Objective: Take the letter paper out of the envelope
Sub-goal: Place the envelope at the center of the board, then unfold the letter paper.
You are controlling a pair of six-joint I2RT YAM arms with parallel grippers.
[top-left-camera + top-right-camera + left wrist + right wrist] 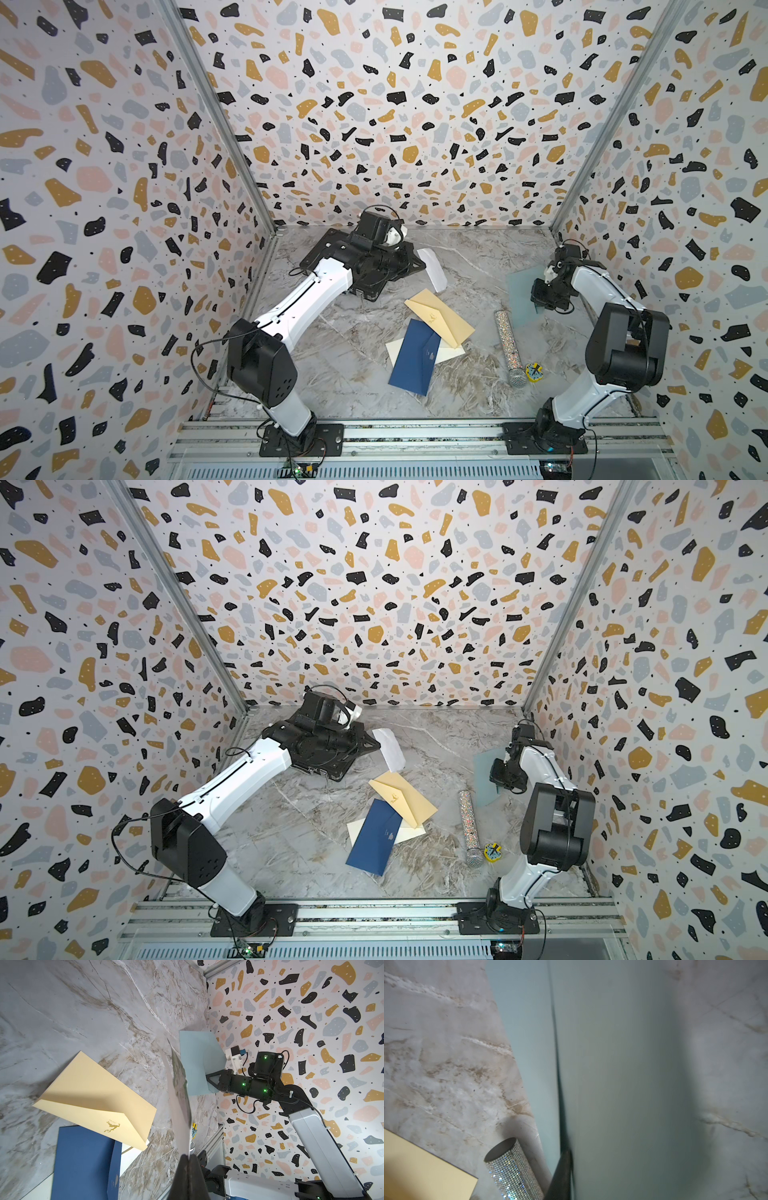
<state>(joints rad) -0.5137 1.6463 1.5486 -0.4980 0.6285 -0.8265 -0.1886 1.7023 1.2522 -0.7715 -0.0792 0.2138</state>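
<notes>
Sheet of white letter paper [433, 271] pinched in the closed left hand [189, 1156], pale teal envelope [195, 1059] gripped by the right hand [208, 1083]

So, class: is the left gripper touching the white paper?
Touching. In the left wrist view the left gripper is shut on one edge of the paper, and the sheet runs straight into its closed fingertips with no gap.

Glittery microphone [509, 345] lies beside yellow toy [534, 372].
</notes>
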